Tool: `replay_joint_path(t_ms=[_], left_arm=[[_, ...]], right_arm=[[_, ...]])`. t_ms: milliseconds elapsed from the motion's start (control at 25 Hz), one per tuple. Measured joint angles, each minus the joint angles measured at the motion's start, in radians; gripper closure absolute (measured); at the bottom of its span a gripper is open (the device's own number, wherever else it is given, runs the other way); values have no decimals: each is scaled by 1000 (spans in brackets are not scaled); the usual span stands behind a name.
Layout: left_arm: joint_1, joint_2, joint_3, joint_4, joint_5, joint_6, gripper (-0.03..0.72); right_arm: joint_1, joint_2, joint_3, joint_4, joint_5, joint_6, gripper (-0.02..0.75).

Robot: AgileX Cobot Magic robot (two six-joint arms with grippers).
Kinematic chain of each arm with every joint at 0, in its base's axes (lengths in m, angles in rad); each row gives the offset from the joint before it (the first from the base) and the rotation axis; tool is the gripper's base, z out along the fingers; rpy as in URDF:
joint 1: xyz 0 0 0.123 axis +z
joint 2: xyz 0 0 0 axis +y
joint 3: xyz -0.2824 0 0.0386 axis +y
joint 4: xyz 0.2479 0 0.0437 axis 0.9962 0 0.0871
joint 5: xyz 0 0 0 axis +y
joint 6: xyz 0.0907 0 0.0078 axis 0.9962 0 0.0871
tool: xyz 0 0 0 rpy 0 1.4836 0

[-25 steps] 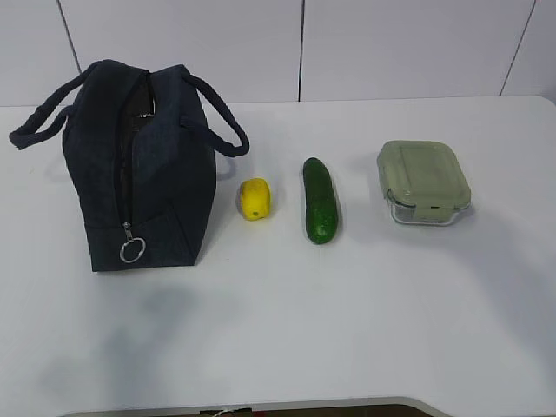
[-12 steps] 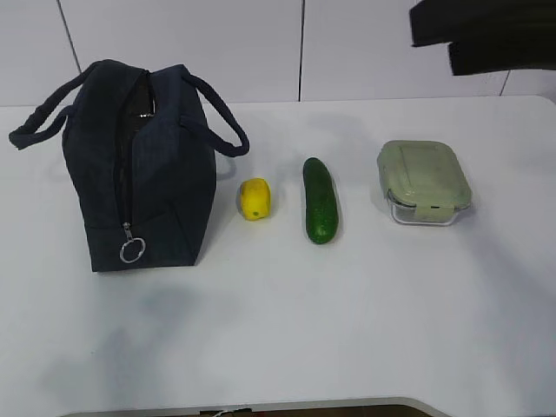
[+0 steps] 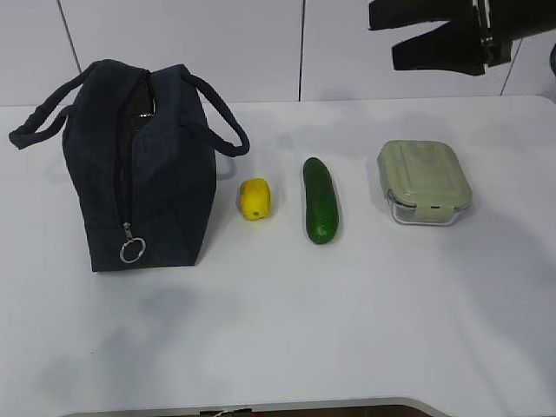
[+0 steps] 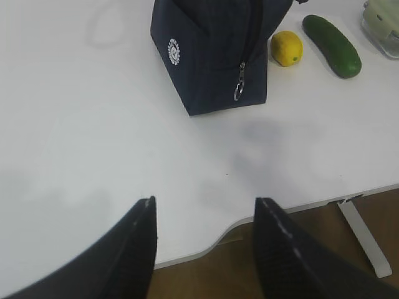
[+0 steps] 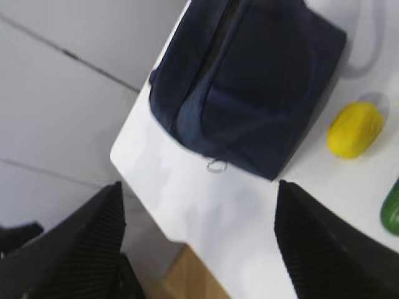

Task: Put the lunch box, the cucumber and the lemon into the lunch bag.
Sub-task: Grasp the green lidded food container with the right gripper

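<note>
The dark navy lunch bag [image 3: 165, 174] stands upright at the table's left, its silver ring pull [image 3: 130, 251] hanging low on the near end. To its right lie the yellow lemon [image 3: 254, 198], the dark-green cucumber [image 3: 320, 200] and the lunch box [image 3: 423, 181] with its sage-green lid, all in a row. My right gripper [image 3: 384, 39] hovers open and empty high above the back right, beyond the lunch box. The right wrist view shows the bag [image 5: 249, 87], the lemon [image 5: 354, 129] and the cucumber's tip [image 5: 391, 215]. My left gripper [image 4: 206, 202] is open and empty over the front edge.
The white table [image 3: 287, 330] stretches bare in front of the row of objects. In the left wrist view its front edge [image 4: 274, 212] curves past a brown floor, with the bag [image 4: 212, 56], lemon [image 4: 286, 48] and cucumber [image 4: 332, 45] far ahead.
The right gripper came into the exterior view at the top right and moved leftward. The bag, lemon, cucumber and lunch box have not moved.
</note>
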Motion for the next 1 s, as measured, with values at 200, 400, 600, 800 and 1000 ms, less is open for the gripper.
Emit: replay_joint_path(t_ms=[200, 400, 600, 800, 1000], left_arm=[[0, 0, 0, 0, 0, 0, 329], [0, 0, 0, 0, 0, 0, 329], [0, 0, 0, 0, 0, 0, 329], [0, 0, 0, 0, 0, 0, 329], [0, 0, 0, 0, 0, 0, 329]], right_arm=[[-91, 97, -2, 2, -3, -40, 146], [-189, 161, -2, -63, -6, -47, 147], [-287, 202, -4, -124, -8, -61, 147], [-339, 250, -4, -153, -11, -74, 147], [-343, 347, -17, -143, -11, -110, 147]])
